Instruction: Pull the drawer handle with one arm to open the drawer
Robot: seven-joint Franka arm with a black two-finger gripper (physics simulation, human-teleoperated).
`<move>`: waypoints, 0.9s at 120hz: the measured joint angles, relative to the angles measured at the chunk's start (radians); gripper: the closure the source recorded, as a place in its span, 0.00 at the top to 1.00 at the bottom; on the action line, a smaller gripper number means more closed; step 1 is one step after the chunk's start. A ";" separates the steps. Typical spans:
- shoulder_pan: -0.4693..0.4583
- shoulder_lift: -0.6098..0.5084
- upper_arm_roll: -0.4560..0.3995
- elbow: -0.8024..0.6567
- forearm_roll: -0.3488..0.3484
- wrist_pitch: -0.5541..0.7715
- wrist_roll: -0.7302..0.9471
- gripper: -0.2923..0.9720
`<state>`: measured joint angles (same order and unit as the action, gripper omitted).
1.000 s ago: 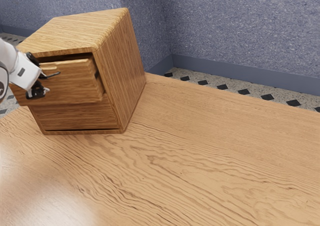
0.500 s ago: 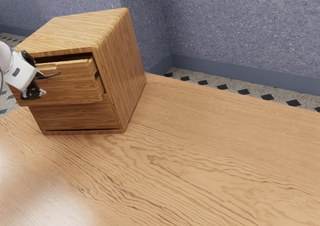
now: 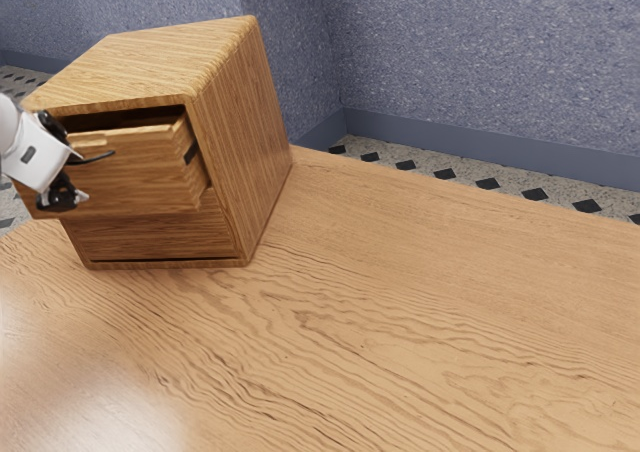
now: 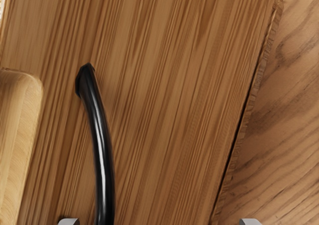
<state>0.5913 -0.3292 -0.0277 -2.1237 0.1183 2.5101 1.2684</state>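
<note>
On the exterior view's left side of the wooden table (image 3: 400, 322), the cabinet (image 3: 240, 112) stands with its upper drawer (image 3: 140, 177) partly out, drawn further toward that edge than half a second ago. The gripper (image 3: 68, 164) has backed away with it. Its fingers are spread, with the black handle (image 3: 95, 156) between them.

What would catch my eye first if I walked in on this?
A wooden cabinet stands at the exterior view's upper left on a big wood-grain table, its top drawer pulled partly out. At the drawer's front, by the exterior view's left edge, the robot's hand sits at a curved black handle, fingers spread on either side of it.
</note>
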 joint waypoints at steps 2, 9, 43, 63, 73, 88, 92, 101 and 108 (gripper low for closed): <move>0.000 -0.003 0.000 -0.002 0.000 0.000 0.000 0.52; -0.002 -0.014 -0.001 -0.011 -0.001 -0.001 -0.001 0.52; -0.003 -0.054 -0.001 -0.049 0.001 -0.003 -0.005 0.53; -0.003 -0.085 -0.001 -0.079 0.001 -0.003 -0.007 0.54; -0.004 -0.103 -0.001 -0.099 0.001 -0.003 -0.008 0.55; -0.003 -0.128 -0.002 -0.124 0.001 -0.003 -0.011 0.56; -0.003 -0.137 -0.002 -0.129 0.001 -0.004 -0.012 0.55; -0.004 -0.161 -0.002 -0.147 0.001 -0.005 -0.013 0.53; -0.005 -0.178 -0.002 -0.158 0.000 -0.006 -0.014 0.53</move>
<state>0.5862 -0.5069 -0.0299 -2.2822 0.1183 2.5037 1.2544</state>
